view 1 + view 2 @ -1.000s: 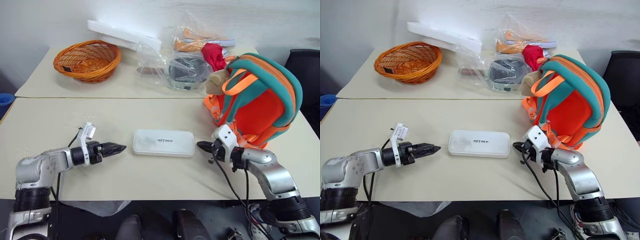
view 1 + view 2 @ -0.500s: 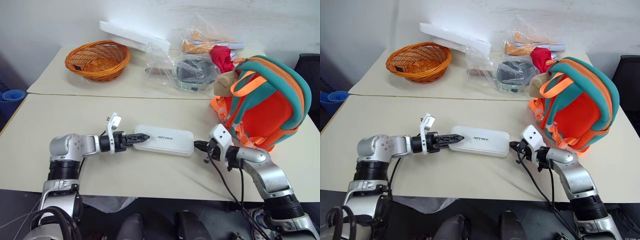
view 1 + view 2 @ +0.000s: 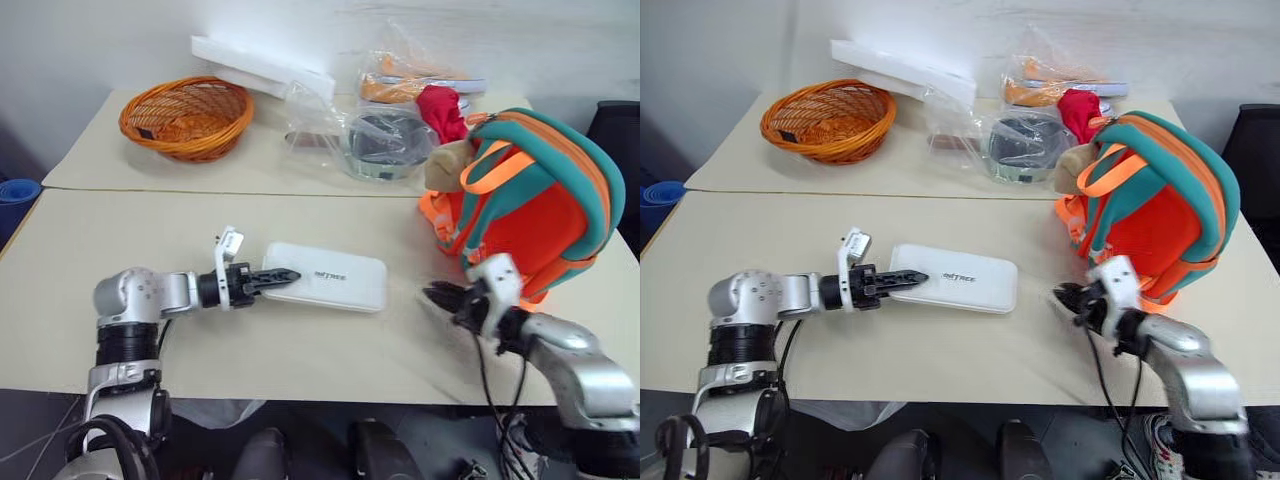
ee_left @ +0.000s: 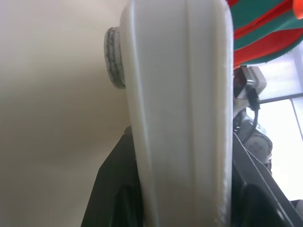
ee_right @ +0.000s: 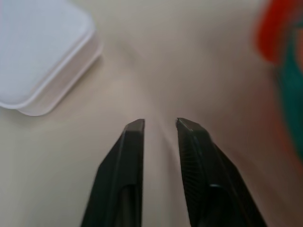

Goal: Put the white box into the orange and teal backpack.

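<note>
The left gripper [image 3: 283,276] has been brought in from the open surface [image 3: 120,230] and closed onto the near-left end of the white box [image 3: 325,277]; a second ago it hung short of that end with the fingers spread wider. In the left wrist view the white box [image 4: 182,118] is seen sandwiched between the two black fingers, so a hold on the end of the case is judged to be established.

The right gripper [image 3: 440,296] has been drawn back from the box's far end, where its shut tips stood a second ago, and now lies at about 3 o'clock from the box, apart from it and just in front of the orange and teal backpack [image 3: 530,205]. Its fingers [image 5: 135,142] are now parted by a narrow gap, with nothing between them.

The box lies flat on the surface at the centre, and the backpack stands upright at about 2 o'clock from it. The grasp step is judged complete on the left side; the lift and carry toward the backpack are not yet done, and no open mouth of the backpack can be made out.
</note>
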